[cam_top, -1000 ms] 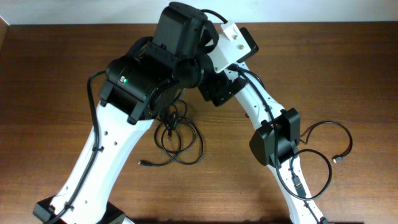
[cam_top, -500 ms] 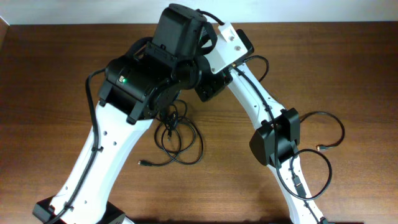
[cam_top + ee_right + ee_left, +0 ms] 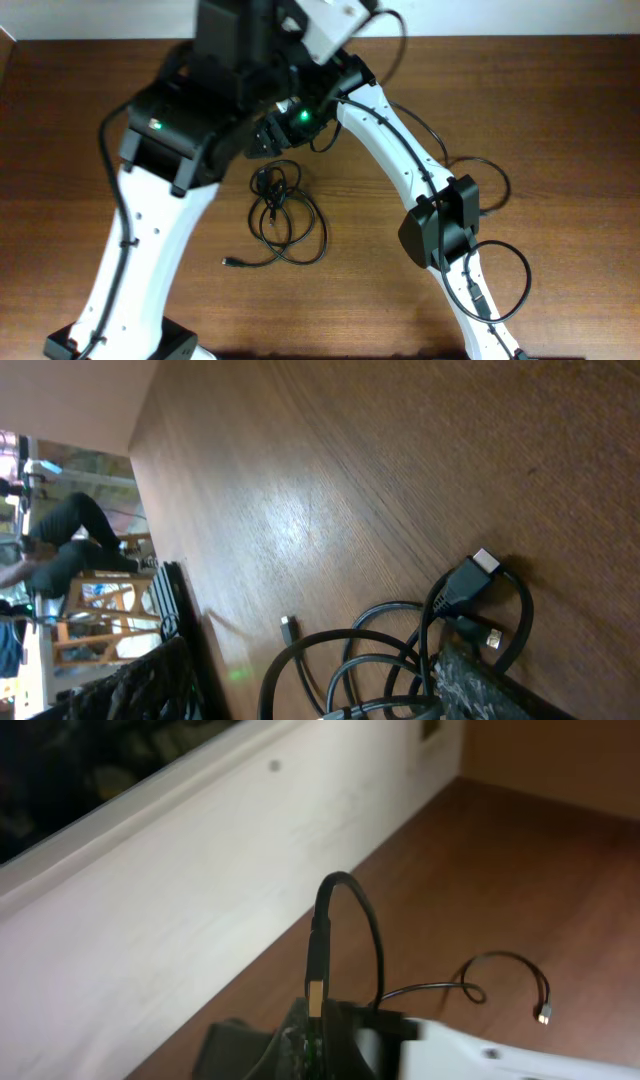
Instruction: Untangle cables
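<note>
A knotted bundle of thin black cables (image 3: 290, 215) lies mid-table, one small plug (image 3: 230, 263) trailing to its left. In the right wrist view the bundle (image 3: 400, 630) lies between the wide-apart fingers of my right gripper (image 3: 310, 660), which is open and clamps nothing. A larger plug (image 3: 470, 575) lies beside one finger (image 3: 490, 680). My left gripper (image 3: 315, 1015) is raised near the back wall and shut on a separate cable (image 3: 350, 895), whose connector pokes up from the jaws. This cable (image 3: 497, 180) trails down to the right, and a far plug (image 3: 543, 1014) rests on the wood.
The brown wooden table (image 3: 560, 110) ends at a white wall (image 3: 200, 900) at the back. The right arm's black elbow block (image 3: 440, 225) and its own wiring loop (image 3: 515, 285) occupy the lower right. The two arms cross above the bundle.
My left gripper has shut on the separate cable and risen up and to the left, dragging that cable's loop leftward across the table. The right gripper has opened wider over the bundle.
</note>
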`<action>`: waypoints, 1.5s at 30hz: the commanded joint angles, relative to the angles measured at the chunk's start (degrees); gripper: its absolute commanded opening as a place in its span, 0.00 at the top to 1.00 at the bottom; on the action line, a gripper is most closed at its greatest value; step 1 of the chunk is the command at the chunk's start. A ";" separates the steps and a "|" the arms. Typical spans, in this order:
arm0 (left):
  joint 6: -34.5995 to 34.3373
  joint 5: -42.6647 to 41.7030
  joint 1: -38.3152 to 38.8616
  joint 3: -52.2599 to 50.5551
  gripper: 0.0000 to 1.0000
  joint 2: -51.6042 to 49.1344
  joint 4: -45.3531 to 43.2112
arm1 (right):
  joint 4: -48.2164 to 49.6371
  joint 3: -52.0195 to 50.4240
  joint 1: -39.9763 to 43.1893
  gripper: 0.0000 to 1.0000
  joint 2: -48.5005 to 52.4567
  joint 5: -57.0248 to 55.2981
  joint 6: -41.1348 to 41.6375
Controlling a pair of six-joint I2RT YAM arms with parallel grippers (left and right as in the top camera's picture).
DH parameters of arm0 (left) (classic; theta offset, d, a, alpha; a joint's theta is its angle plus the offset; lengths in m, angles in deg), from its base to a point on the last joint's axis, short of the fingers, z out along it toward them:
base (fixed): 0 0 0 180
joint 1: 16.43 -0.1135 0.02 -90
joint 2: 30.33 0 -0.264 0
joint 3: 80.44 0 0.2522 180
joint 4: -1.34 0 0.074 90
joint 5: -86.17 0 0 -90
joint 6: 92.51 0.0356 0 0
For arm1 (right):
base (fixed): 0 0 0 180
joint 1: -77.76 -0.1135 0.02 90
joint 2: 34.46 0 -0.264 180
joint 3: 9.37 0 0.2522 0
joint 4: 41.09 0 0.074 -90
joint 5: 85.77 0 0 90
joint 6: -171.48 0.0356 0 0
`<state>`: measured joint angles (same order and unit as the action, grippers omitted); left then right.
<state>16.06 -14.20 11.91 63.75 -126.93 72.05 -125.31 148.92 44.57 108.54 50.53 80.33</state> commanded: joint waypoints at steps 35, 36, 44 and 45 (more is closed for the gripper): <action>-38.32 -14.84 -13.97 10.10 1.00 -1.44 15.80 | -13.77 0.55 17.22 0.04 -23.28 6.62 -54.31; -39.67 -16.00 -13.97 11.82 1.00 -1.09 15.89 | -13.68 0.55 17.20 0.04 -23.28 7.30 -55.23; -42.34 -22.95 -13.94 13.35 0.91 0.09 17.07 | -9.53 0.55 24.17 0.96 -23.41 7.45 -53.88; -42.34 -22.91 -13.94 13.35 1.00 0.17 17.03 | -9.38 0.55 27.08 0.96 -23.41 8.00 -52.92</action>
<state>-26.26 -35.84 -2.08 76.47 -127.52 89.45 -134.99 148.99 67.97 86.66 56.92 26.15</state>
